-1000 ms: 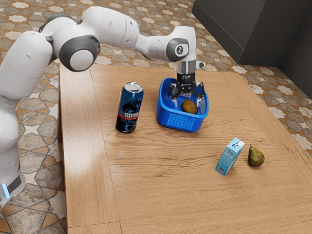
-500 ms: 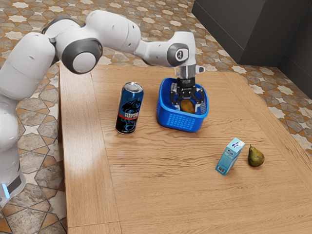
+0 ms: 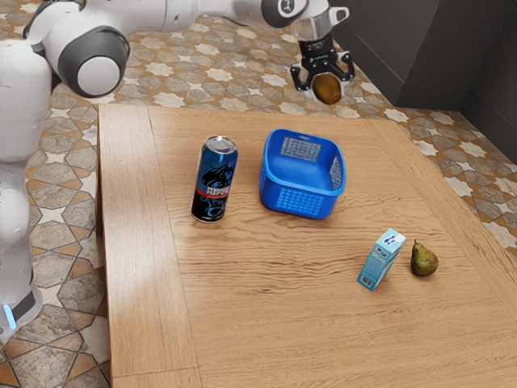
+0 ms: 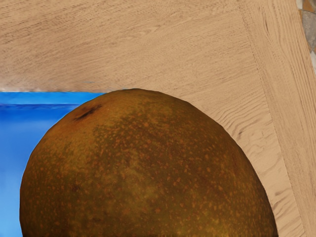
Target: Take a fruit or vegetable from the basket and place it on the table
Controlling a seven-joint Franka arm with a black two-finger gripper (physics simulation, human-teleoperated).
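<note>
Black jaws of the gripper [image 3: 326,86] pinch the brown fruit [image 3: 327,90] from both sides, holding it up in the air, higher than the blue basket [image 3: 296,201]. Looks like the carrying step to me: next, swing it past the basket, lower it gently onto the wooden table [image 3: 258,315], and let go.

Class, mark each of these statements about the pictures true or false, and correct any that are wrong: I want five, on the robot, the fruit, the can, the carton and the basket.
1. The gripper holds the brown fruit in the air. True.
2. The can lies on its side. False: the can stands upright.
3. The pear is beside the carton. True.
4. The basket is red. False: the basket is blue.
5. The carton stands upright. True.
</note>
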